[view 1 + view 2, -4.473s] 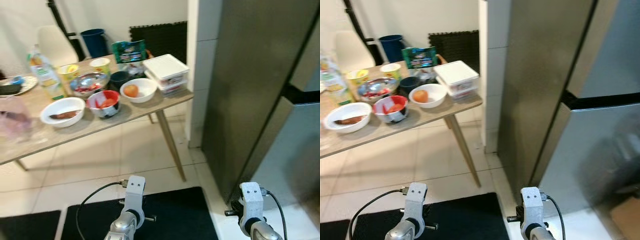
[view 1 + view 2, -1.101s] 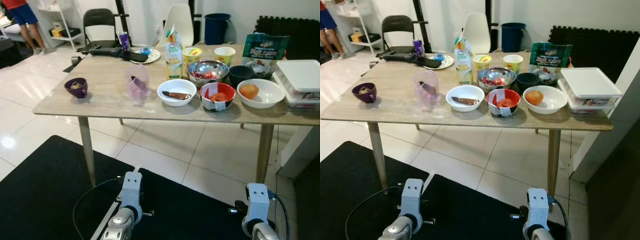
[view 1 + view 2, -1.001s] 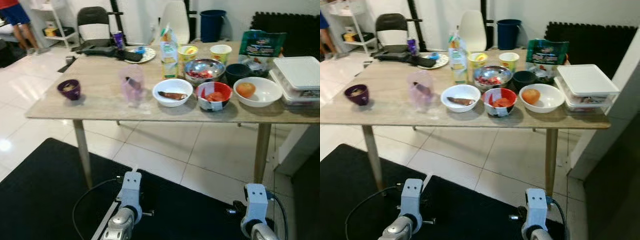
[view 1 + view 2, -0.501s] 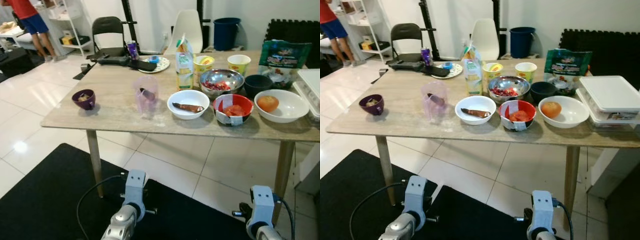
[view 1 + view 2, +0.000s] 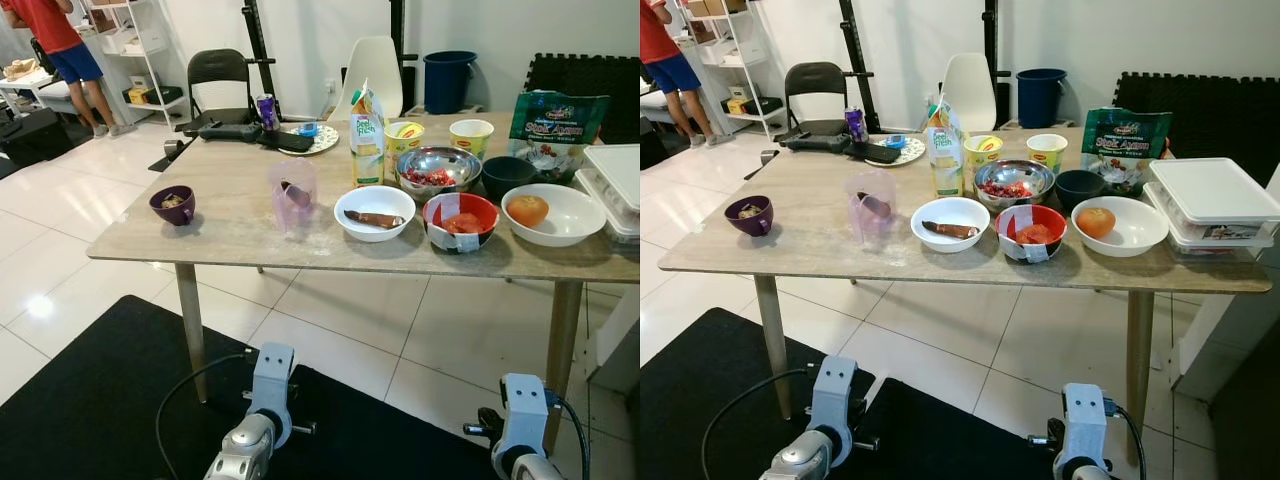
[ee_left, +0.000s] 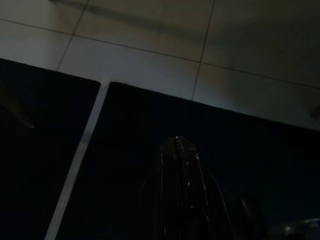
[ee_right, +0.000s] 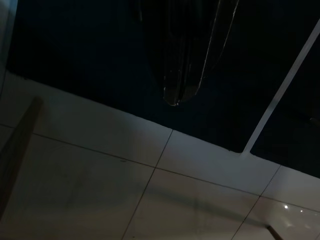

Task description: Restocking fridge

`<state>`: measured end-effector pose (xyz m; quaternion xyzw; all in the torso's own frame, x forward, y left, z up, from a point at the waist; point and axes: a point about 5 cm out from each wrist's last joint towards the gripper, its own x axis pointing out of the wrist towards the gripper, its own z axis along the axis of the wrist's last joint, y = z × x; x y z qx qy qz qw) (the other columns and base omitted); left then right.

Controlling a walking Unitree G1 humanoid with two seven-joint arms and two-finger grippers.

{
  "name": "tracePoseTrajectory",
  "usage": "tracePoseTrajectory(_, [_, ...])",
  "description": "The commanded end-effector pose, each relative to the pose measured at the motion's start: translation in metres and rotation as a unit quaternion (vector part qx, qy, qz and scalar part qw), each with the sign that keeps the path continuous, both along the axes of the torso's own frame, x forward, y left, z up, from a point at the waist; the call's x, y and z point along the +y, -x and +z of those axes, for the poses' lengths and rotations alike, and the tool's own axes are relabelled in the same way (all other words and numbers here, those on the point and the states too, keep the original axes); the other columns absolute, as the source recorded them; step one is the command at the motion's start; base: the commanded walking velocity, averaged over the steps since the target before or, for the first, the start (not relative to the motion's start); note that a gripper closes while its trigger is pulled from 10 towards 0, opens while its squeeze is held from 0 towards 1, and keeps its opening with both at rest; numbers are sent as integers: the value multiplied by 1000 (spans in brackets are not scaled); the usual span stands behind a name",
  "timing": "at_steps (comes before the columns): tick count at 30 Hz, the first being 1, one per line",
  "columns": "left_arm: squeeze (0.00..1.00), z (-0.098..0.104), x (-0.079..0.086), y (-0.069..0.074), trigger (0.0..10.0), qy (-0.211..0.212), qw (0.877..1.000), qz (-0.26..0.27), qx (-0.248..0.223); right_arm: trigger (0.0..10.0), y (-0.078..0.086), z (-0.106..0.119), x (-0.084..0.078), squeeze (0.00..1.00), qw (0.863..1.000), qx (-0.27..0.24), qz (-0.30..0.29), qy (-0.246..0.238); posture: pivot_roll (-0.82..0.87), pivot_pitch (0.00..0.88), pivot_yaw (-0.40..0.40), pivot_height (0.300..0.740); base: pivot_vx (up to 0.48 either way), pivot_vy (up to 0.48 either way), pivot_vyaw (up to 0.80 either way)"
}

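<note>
Lowest in the head views: left gripper [image 6: 178, 145] and right gripper [image 7: 174, 100] hanging idle over a black mat [image 5: 90, 390], fingers pressed together, nothing held. Both wrist views dark; shut black fingers over mat and pale floor tiles [image 6: 140, 30].

Ahead of and above both grippers, well apart: wooden table [image 5: 230, 225] on slanted legs, loaded with food.

Nearest table edge, ahead of the left gripper: small purple bowl [image 5: 172, 204], contents too small to tell. Further toward the right gripper: translucent pink jug [image 5: 292, 194]; white bowl [image 5: 375, 212] with a dark brown piece of food; red bowl [image 5: 460, 220] with a white label and red contents; white bowl with an orange fruit [image 5: 546, 213]. Ahead of the right gripper and off to its outer side: stacked white lidded containers [image 5: 1211, 205], at the table end.

Second row, beyond those bowls: juice carton [image 5: 366, 136] upright; two yellow cups [image 5: 404, 139]; metal bowl [image 5: 438, 168] with red pieces; dark bowl [image 5: 507, 174]; green bag [image 5: 557, 118] standing upright.

Far side of table: plate [image 5: 308, 138], can [image 5: 266, 108], dark flat items.

Beyond the table: black chair [image 5: 216, 80], white chair [image 5: 368, 70], blue bin [image 5: 448, 78]. Far off past the left gripper's side: a person [image 5: 62, 50] in red top and blue shorts beside white shelves.
</note>
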<state>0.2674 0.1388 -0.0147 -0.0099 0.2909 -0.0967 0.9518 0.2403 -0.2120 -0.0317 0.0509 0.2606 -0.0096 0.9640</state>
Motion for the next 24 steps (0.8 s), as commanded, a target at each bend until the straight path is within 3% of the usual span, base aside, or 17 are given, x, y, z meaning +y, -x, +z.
tracePoseTrajectory(1, [0, -2, 2, 1, 10000, -3, 1000, 5, 6, 10000, 1, -1, 1, 0, 1000, 2, -4, -3, -58, 79, 93, 740, 0, 0, 0])
tracePoseTrajectory(19, [0, -4, -9, 4, 10000, 22, 1000, 4, 17, 10000, -1, 1, -1, 0, 1000, -3, -4, -2, -67, 98, 87, 740, 0, 0, 0])
tracePoseTrajectory(24, [0, -1, -8, 1, 10000, 22, 1000, 3, 13, 10000, 1, 0, 2, 0, 1000, -1, -5, -6, -70, 97, 95, 740, -277, 0, 0])
